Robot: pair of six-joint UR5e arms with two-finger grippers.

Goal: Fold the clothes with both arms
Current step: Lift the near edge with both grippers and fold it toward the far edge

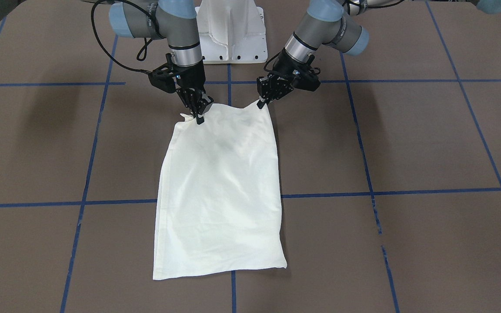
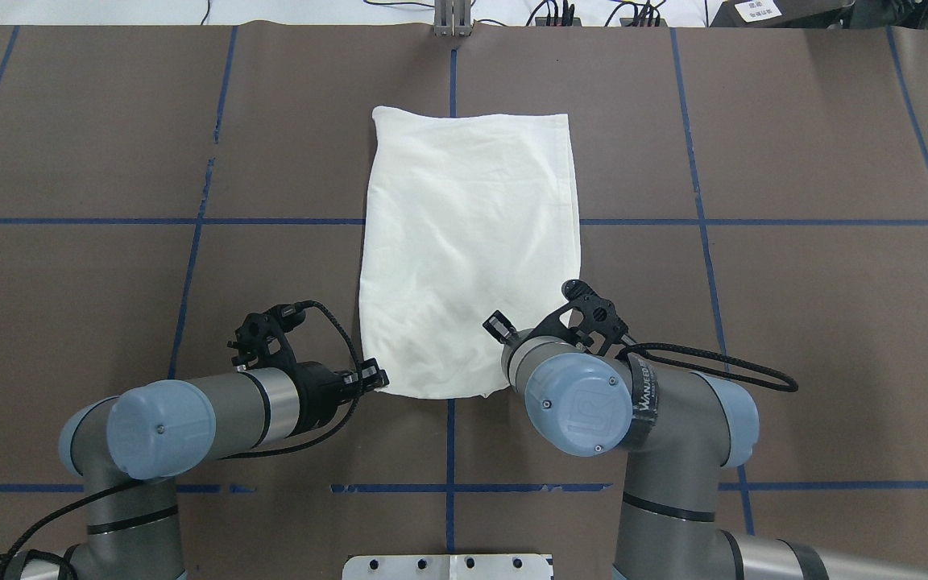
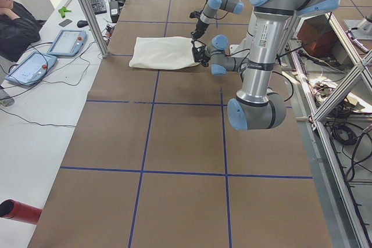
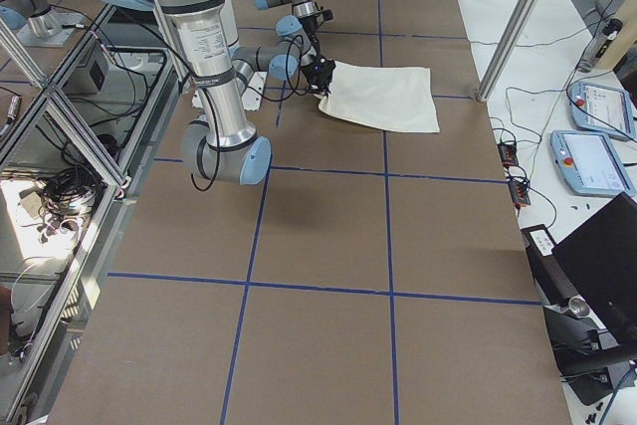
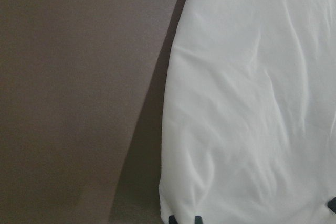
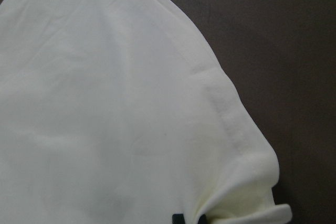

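The cream-white shirt (image 1: pixel 220 191) lies on the brown table as a long folded rectangle, plain side up, with no print showing. It also shows in the overhead view (image 2: pixel 468 242). My left gripper (image 1: pixel 261 103) is shut on the shirt's corner nearest the robot, at the left in the overhead view (image 2: pixel 375 379). My right gripper (image 1: pixel 199 118) is shut on the opposite near corner, where the cloth bunches a little. In the overhead view the right wrist hides it. Both wrist views show the cloth (image 5: pixel 252 103) (image 6: pixel 105 103) right at the fingertips.
The white pedestal base (image 1: pixel 233 34) stands between the arms at the robot's edge. Blue tape lines (image 1: pixel 407 191) grid the brown table. An operator (image 3: pixel 14 27) sits beyond the table's far side with tablets (image 3: pixel 64 42). A red cylinder (image 3: pixel 20 210) lies off that edge.
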